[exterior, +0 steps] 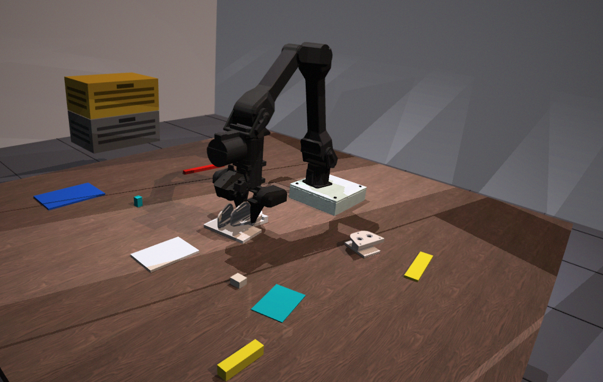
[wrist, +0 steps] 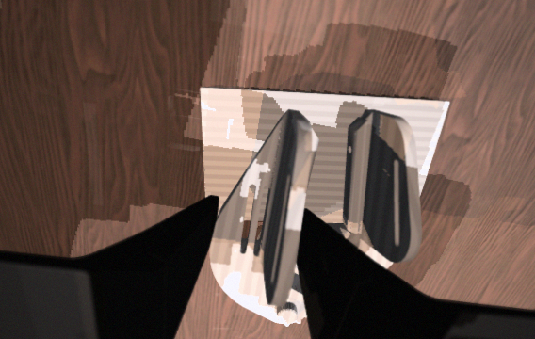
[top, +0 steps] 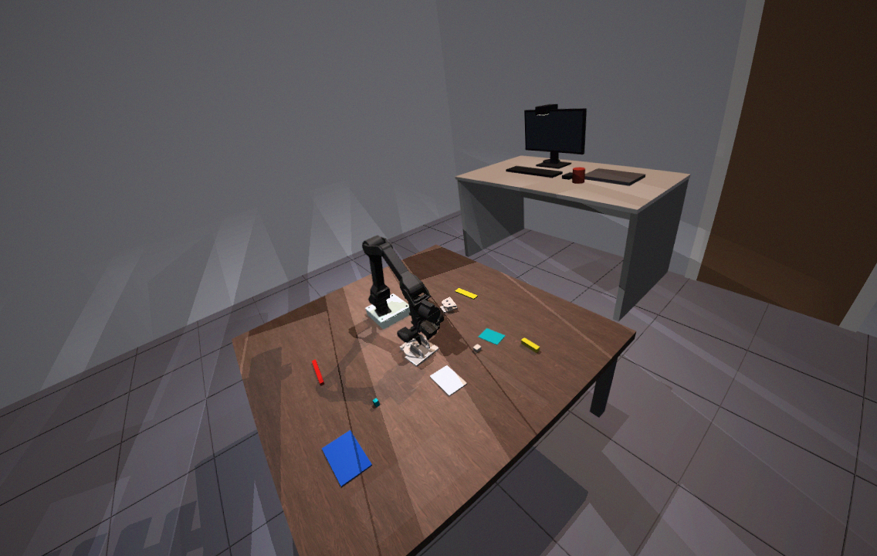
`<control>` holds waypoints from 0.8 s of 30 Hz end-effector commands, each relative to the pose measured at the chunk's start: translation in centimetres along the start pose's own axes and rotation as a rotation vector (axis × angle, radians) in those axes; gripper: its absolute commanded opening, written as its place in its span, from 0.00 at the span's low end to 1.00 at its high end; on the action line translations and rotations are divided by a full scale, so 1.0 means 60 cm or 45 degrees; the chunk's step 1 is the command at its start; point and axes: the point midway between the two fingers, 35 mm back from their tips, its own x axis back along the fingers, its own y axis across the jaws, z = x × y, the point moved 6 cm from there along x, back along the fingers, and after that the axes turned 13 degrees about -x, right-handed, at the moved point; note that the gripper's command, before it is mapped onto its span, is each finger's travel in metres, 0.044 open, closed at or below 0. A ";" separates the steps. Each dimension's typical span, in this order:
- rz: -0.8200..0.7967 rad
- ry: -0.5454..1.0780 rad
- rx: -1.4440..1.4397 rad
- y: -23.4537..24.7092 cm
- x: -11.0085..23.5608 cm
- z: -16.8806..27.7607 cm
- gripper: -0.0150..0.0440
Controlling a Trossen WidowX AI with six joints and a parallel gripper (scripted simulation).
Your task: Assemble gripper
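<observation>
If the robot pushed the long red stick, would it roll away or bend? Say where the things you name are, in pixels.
The red stick (top: 317, 371) (exterior: 200, 168) would probably slide instead of rolling, since its sides look flat. It may well be stiff, because it lies quite straight. It's thin, so it's probably light.

Gray walls (top: 221, 103) (exterior: 437, 57) meet a tiled floor (top: 739, 401) (exterior: 593, 327) around my wooden table (top: 483, 428) (exterior: 342, 341) (wrist: 37, 118), streaked with light and shadow. Beyond me, a pale-topped desk (top: 497, 171) holds a monitor (top: 554, 131), keyboard (top: 533, 171) and red mug (top: 578, 175), near a brown door-like panel (top: 828, 152). A yellow crate (exterior: 123, 97) sits atop a gray one (exterior: 125, 132) by a paler wall (exterior: 175, 47).
</observation>
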 end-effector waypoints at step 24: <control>-0.003 0.003 -0.010 0.000 -0.014 0.000 0.48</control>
